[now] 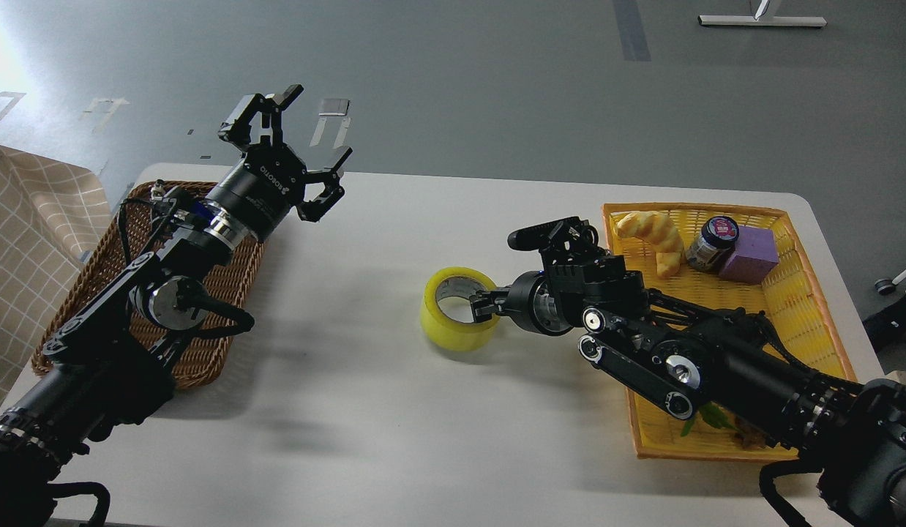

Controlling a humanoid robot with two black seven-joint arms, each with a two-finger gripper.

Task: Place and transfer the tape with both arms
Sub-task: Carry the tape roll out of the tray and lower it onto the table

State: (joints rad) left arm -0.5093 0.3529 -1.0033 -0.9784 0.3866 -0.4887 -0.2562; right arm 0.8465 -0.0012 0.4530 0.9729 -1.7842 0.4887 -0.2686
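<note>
The tape (453,329) is a yellow roll with a grey-white core, near the middle of the white table (394,439), low at or just above its surface. My right gripper (482,305) is shut on the roll's right wall, one finger inside the core and the others outside. My left gripper (292,150) is open and empty, raised above the table's back left, over the inner edge of the brown wicker basket (94,293). It is far to the left of the tape.
A yellow tray (797,293) at the right holds a bread piece (654,230), a small dark jar (709,243) and a purple block (749,254); my right arm covers its front part. A checked cloth (28,241) hangs at the far left.
</note>
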